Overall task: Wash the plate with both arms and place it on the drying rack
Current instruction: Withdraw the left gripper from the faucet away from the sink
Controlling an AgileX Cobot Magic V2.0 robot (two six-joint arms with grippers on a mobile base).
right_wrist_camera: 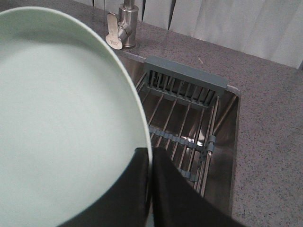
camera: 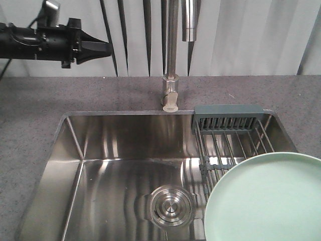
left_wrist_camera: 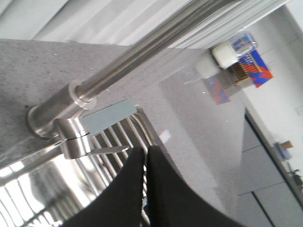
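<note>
The right gripper [right_wrist_camera: 149, 158] is clamped on the rim of the mint-green plate [right_wrist_camera: 61, 118], held partly over the drying rack [right_wrist_camera: 184, 85]; the left gripper [camera: 98, 48], fingers together, is seen well apart, left of the faucet [camera: 172, 50].

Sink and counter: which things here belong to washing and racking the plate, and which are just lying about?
For the job: plate; right gripper pinching its rim; left gripper; faucet; sink; drying rack.
Lying about: colourful box and white container on the far counter, seen only in the left wrist view.
</note>
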